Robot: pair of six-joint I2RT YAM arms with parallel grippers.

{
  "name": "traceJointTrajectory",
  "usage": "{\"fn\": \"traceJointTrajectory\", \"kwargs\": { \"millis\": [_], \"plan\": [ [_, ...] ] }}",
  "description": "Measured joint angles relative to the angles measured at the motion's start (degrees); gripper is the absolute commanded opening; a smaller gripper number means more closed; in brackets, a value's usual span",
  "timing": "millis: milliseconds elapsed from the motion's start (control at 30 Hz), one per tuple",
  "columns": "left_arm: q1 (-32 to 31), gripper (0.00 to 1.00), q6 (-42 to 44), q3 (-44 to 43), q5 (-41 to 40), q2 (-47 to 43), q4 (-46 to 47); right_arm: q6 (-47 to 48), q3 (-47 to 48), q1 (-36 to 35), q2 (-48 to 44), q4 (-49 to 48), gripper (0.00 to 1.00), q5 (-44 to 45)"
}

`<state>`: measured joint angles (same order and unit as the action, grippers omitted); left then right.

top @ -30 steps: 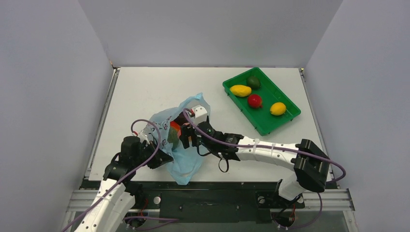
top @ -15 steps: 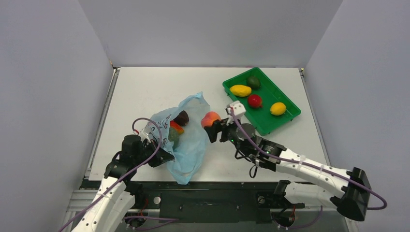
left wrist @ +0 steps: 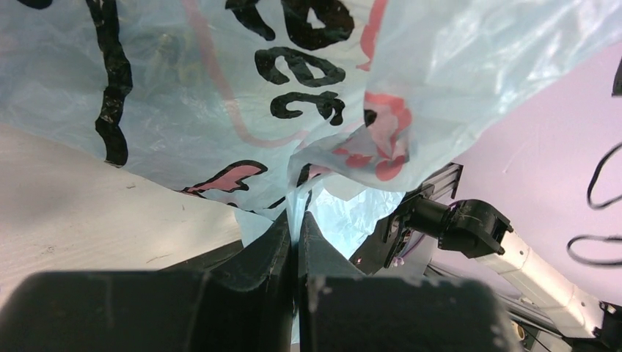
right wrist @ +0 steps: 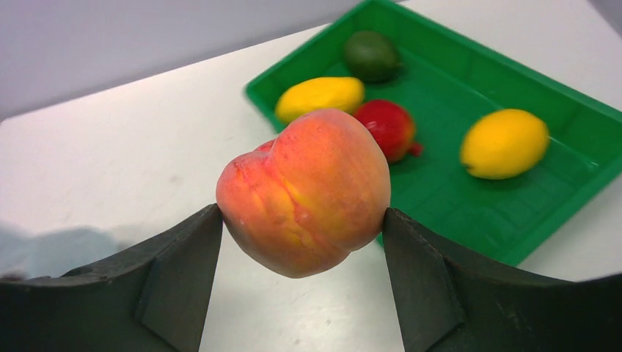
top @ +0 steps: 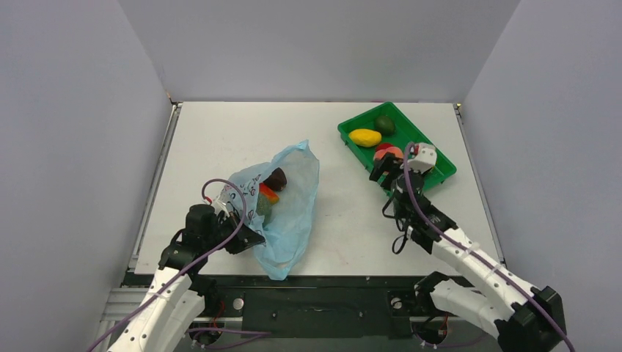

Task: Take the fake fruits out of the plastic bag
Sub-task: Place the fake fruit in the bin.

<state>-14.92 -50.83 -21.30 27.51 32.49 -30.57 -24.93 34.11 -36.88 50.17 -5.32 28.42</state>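
Four fruits (right wrist: 504,144) in tray (right wrist: 469,81), right hand (right wrist: 301,220) grasping peach (right wrist: 304,187), left hand (left wrist: 297,227) pinching plastic bag (left wrist: 220,110)

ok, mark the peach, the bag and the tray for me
peach (right wrist: 304,191): right wrist view, middle of the fruit.
bag (top: 293,213): top view, plain blue film on its right side.
tray (top: 411,136): top view, bare green floor.

I see two matching arms, left arm (top: 163,312) and right arm (top: 469,257): white link shells w/ black joints. A purple cable (top: 405,183) runs along each. Left hand (left wrist: 297,224) and right hand (right wrist: 302,220) are matte black w/ wedge-shaped fingers (right wrist carries a white cam block (top: 424,155)).
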Motion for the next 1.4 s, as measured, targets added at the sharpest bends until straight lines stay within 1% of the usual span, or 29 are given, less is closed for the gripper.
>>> {"fn": "traceJointTrajectory", "kwargs": {
  "millis": [33,100,200,333,500,700,833,1000,1067,1100,1133,1167,1367,1400],
  "plan": [
    [0.0,0.0,0.0,0.0,0.1,0.0,0.0,-1.0,0.8,2.8,1.4,0.4,0.0,0.2],
    [0.0,0.0,0.0,0.0,0.2,0.0,0.0,-3.3,4.9,9.9,7.2,2.4,0.0,-0.5],
    [0.0,0.0,0.0,0.0,0.2,0.0,0.0,-6.1,14.6,18.8,18.4,6.1,0.0,-1.8],
    [-0.1,0.0,0.0,0.0,0.3,0.0,0.0,-7.3,27.2,24.9,31.9,9.9,0.0,-4.3],
    [-0.3,0.0,0.0,0.0,0.3,-0.1,0.0,-8.0,39.7,29.7,45.9,16.0,0.0,-7.1],
    [-0.5,0.0,0.0,0.0,0.2,-0.3,0.0,-8.8,51.5,33.9,58.4,23.2,0.0,-11.6],
    [-0.6,0.0,0.0,0.0,0.2,-0.1,0.0,-8.8,54.9,35.5,62.9,26.5,0.0,-14.1],
    [-0.8,0.0,0.0,0.0,0.2,0.2,0.0,-8.8,55.8,35.4,64.6,29.0,0.0,-16.6],
    [-0.8,0.0,0.0,0.0,0.2,0.3,0.0,-8.7,56.9,35.2,65.5,30.1,0.07,-17.4],
    [-0.8,0.0,0.0,0.0,0.2,0.3,0.0,-8.6,57.9,35.2,66.1,30.4,0.12,-17.5],
    [-0.8,0.0,0.0,0.0,0.2,0.3,0.0,-8.5,58.8,35.0,66.8,30.8,0.15,-17.7],
    [-0.9,0.0,0.0,0.0,0.2,0.4,0.0,-8.3,59.8,34.9,67.6,31.0,0.2,-17.9],
    [-0.9,0.0,0.0,0.0,0.2,0.5,0.0,-7.2,61.9,34.6,70.4,32.9,0.38,-18.4],
    [-0.9,0.0,0.0,0.0,0.2,0.5,0.0,-7.1,62.1,34.5,70.6,33.1,0.44,-18.4]
  ]
}}
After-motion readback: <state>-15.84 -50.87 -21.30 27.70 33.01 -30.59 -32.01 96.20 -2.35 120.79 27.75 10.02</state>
